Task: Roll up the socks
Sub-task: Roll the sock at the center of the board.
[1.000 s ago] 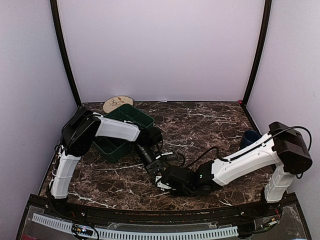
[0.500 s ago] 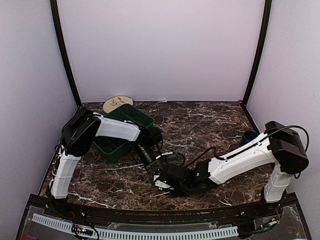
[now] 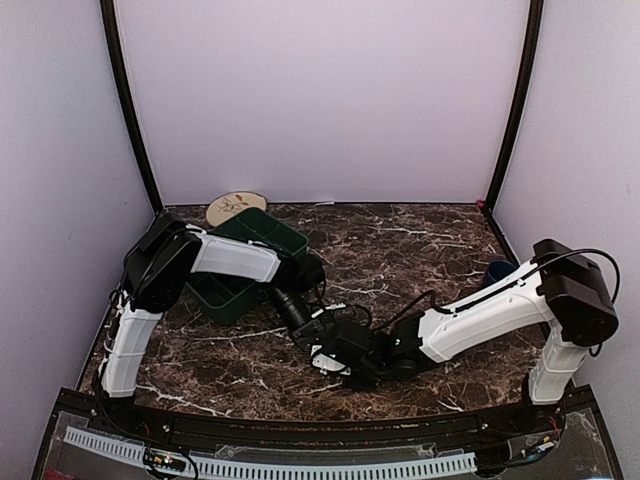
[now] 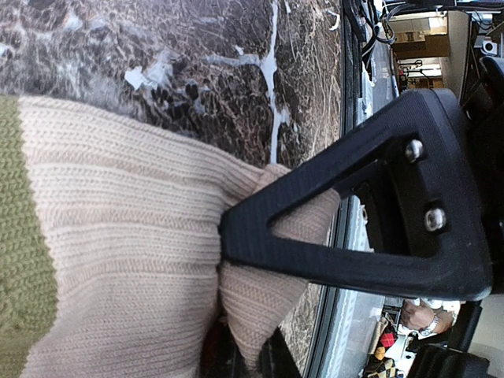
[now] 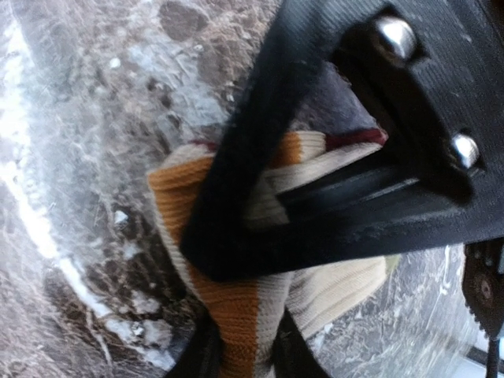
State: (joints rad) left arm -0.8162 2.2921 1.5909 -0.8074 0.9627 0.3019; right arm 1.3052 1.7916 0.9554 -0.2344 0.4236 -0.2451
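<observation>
Turning the right tool slightly in place over the last second, keeping it right up against the left tool, with the right forearm shifting slightly behind it. Narrowing its jaws at the same time, from wide apart to pinching down on the striped cuff of the tan sock. Gripping orange and cream bands between the black fingers in the right wrist view, with fabric bulging out on either side.

Keeping the left tool where it was, clamped nearly flat on the plain ribbed end of the same sock, not far from an olive-green band. Holding the sock low at the near middle of the counter, almost wholly hidden under both tools from above, in front of the green bin and well apart from the round plate.

Judging from this: passing from reaching to gripping, with both ends now pinned, and probably setting up to turn one end over toward the other. Not yet showing any rolled turn. Not finding a second sock in any view. Risking a slipped cuff if pulling before the pinch is firm.
</observation>
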